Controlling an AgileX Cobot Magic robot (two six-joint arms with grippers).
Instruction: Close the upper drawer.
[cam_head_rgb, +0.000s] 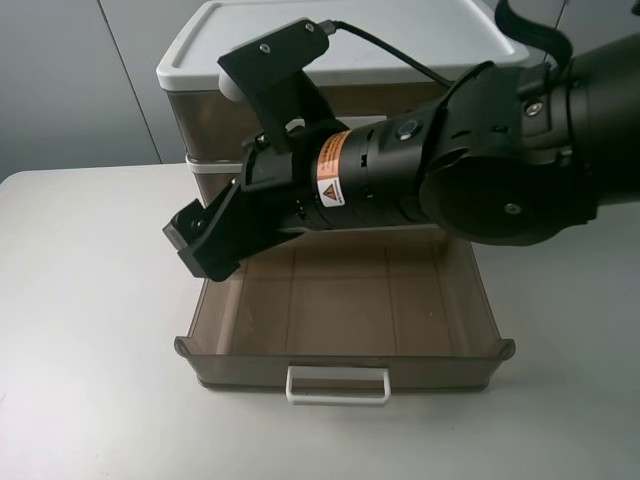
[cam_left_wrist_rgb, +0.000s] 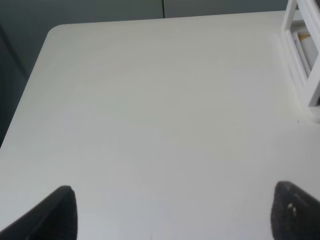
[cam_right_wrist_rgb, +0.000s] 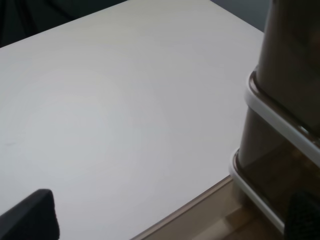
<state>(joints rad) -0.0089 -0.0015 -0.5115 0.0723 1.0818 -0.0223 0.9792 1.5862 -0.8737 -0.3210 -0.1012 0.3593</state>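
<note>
The bottom drawer (cam_head_rgb: 340, 300) is a smoky-brown translucent tray with a white loop handle (cam_head_rgb: 337, 385). It stands pulled far out of the drawer unit (cam_head_rgb: 330, 50) toward the table's front, and it is empty. My right arm reaches across above the drawer's back part. The right gripper (cam_head_rgb: 198, 250) is open and empty over the drawer's back left corner. In the right wrist view (cam_right_wrist_rgb: 170, 220) its fingers are wide apart above the drawer's side wall (cam_right_wrist_rgb: 200, 207). My left gripper (cam_left_wrist_rgb: 175, 215) is open and empty over bare table, and out of the exterior view.
The unit has a white lid and a taller top drawer (cam_head_rgb: 205, 120) that is shut. The white table (cam_head_rgb: 90, 330) spreads left and in front of the drawer. A white frame (cam_left_wrist_rgb: 302, 60) stands at the edge of the left wrist view.
</note>
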